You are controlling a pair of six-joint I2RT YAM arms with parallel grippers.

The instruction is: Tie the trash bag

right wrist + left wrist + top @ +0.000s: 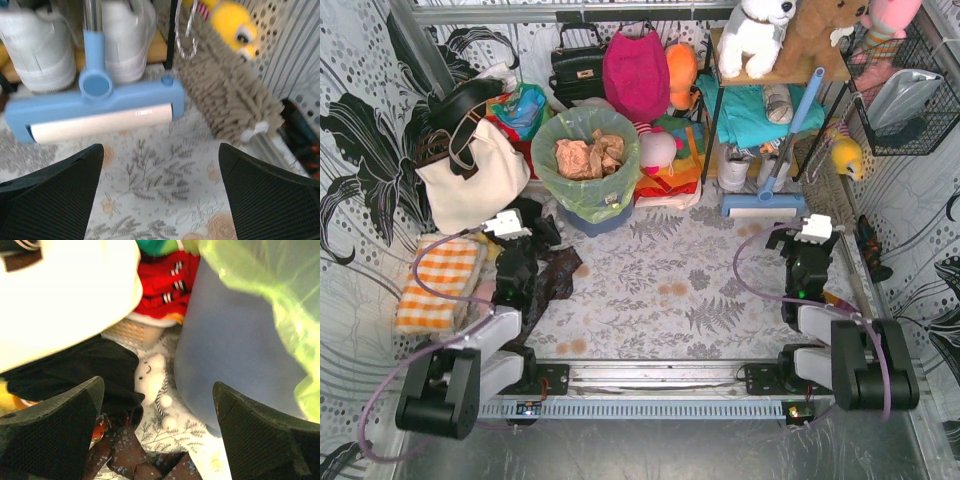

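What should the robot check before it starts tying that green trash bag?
1. Left gripper open and empty: ok.
2. Right gripper open and empty: ok.
3. Trash bag mouth open, rim draped over the bin: ok.
4. Crumpled paper sits inside the bag: ok.
5. Left gripper faces the bag: ok.
6. Right gripper faces the bag: not ok, it faces the blue roller.

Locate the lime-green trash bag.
In the top view the trash bag lines the blue-grey bin at the far side, left of centre, beside the white tote.
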